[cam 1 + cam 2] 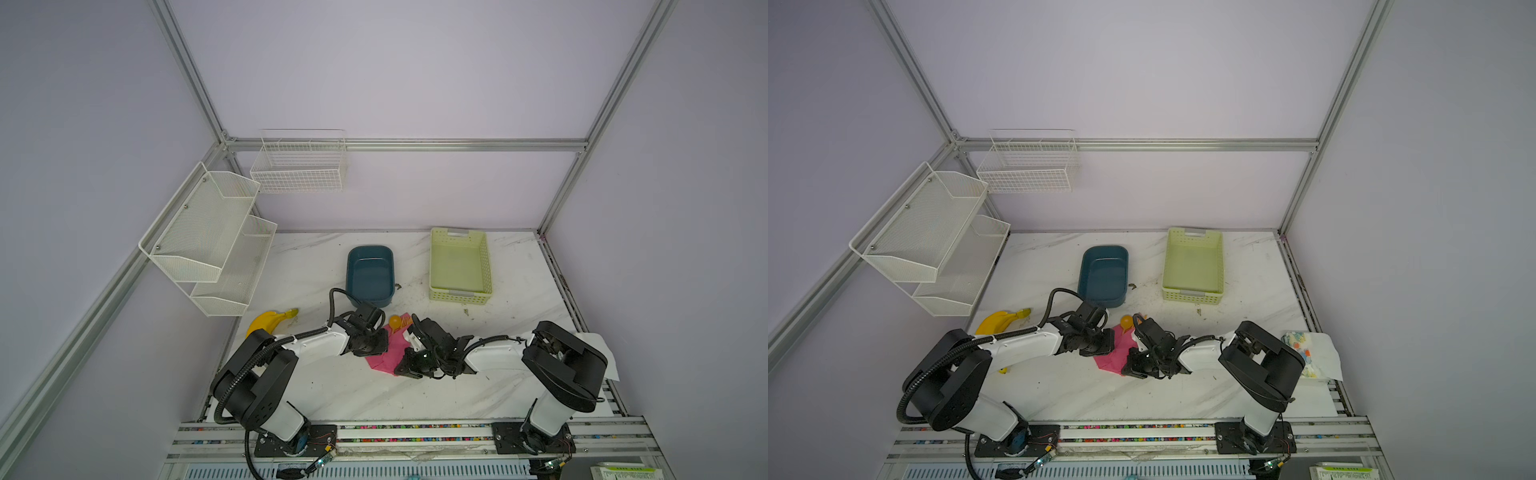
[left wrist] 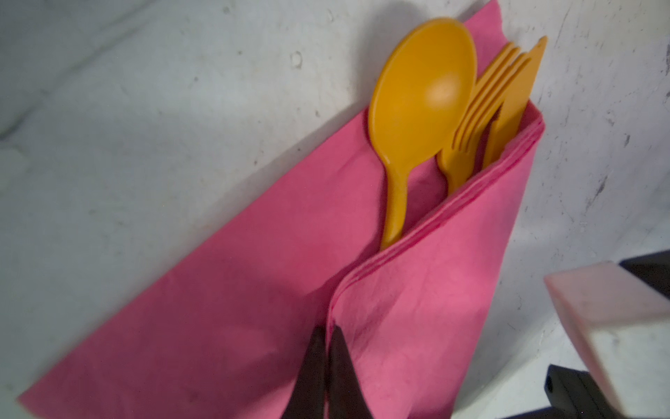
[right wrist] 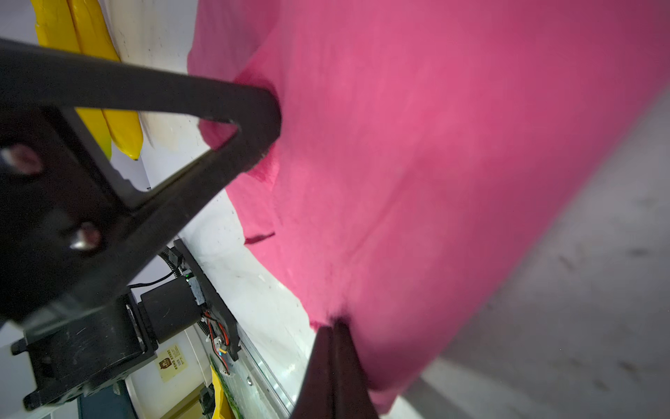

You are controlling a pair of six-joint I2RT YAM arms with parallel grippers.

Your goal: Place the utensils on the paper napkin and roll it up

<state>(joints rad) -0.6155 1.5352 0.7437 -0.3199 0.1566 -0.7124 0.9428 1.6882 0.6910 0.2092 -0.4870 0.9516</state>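
Our left gripper [image 2: 328, 348] and right gripper [image 3: 335, 344] both pinch the paper napkin [image 2: 217, 308] on the counter [image 1: 374, 395], folded over the utensils [image 2: 420, 101], whose handles point toward our left gripper.

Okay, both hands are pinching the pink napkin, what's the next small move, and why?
Probably carry the pinched flap further over the spoon. The left hand and right hand are both shut on the paper napkin; its flap covers the fork and knife handles, while only a short part of the spoon's handle lies bare.
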